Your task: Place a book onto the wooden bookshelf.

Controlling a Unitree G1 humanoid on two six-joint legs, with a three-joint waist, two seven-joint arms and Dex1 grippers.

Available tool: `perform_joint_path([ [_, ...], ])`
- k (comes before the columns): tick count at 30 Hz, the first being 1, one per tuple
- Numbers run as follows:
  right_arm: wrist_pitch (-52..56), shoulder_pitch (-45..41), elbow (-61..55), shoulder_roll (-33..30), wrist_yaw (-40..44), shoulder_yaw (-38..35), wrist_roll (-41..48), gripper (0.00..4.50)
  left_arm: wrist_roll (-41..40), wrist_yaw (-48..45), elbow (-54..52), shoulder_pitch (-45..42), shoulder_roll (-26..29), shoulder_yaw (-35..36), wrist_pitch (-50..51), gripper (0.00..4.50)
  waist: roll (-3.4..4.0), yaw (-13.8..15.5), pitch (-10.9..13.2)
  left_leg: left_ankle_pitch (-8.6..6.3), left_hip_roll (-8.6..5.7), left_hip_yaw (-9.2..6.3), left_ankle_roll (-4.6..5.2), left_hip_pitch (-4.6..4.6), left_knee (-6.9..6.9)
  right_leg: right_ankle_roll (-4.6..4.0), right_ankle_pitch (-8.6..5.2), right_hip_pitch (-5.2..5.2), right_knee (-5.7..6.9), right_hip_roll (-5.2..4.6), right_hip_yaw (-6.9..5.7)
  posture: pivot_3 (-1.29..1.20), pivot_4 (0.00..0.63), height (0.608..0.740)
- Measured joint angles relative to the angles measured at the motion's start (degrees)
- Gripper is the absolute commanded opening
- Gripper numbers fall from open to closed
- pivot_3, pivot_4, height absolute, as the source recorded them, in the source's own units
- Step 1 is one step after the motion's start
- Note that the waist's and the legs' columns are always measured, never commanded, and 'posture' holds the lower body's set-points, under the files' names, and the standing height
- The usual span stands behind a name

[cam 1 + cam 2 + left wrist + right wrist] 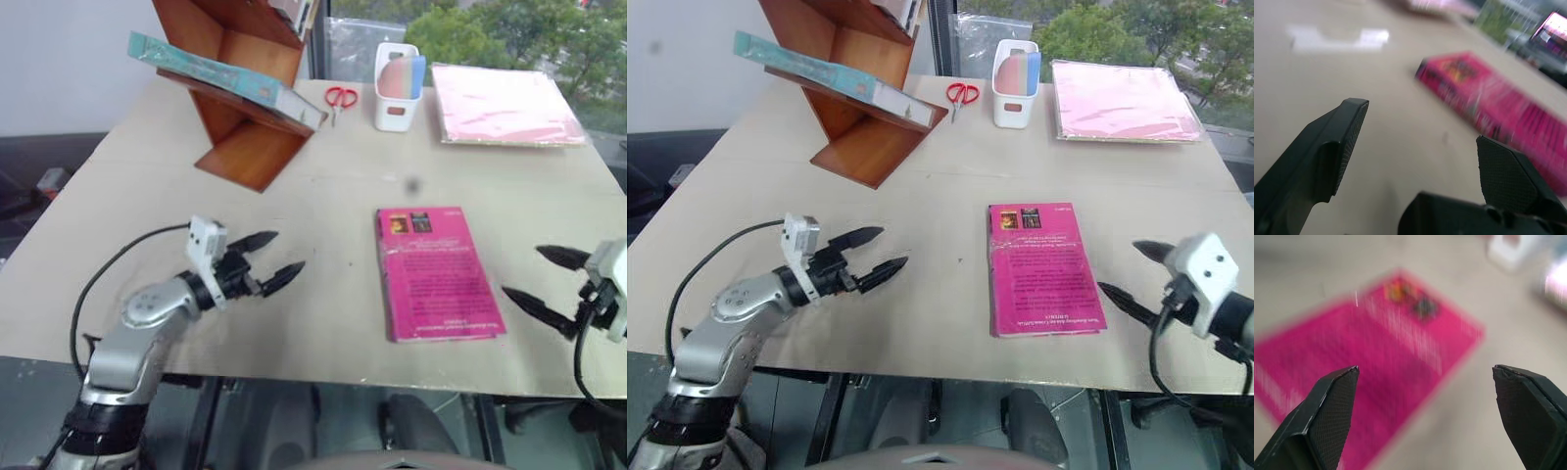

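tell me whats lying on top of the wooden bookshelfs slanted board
The teal book lies flat on a tilted board of the wooden bookshelf, its end sticking out past the board. More items sit in the upper compartment, but they are cut off and cannot be identified.

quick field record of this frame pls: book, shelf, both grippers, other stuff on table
book: teal book lies on a tilted board of the wooden bookshelf, one end jutting past it
left gripper: fingers open, empty, above table
right gripper: fingers open, empty, beside magenta book
magenta book: flat on table, between the grippers
far edge: red scissors, white bin, pink folder stack
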Motion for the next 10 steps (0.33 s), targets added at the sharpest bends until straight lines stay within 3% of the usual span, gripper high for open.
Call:
perform_joint_path([
  [10, 2.28, 0.60, 4.21, -0.81, 0.39, -1.38, -3.02, 4.50, -0.60, -3.79, -0.28, 6.37, 3.43, 5.81, 0.04, 4.26, -0.01, -0.01, -0.01, -0.02, -0.15, 0.16, 0.02, 0.00, -0.29, -0.08, -0.06, -0.08, -0.17, -0.27, 0.03, 0.00, 0.150, 0.740],
])
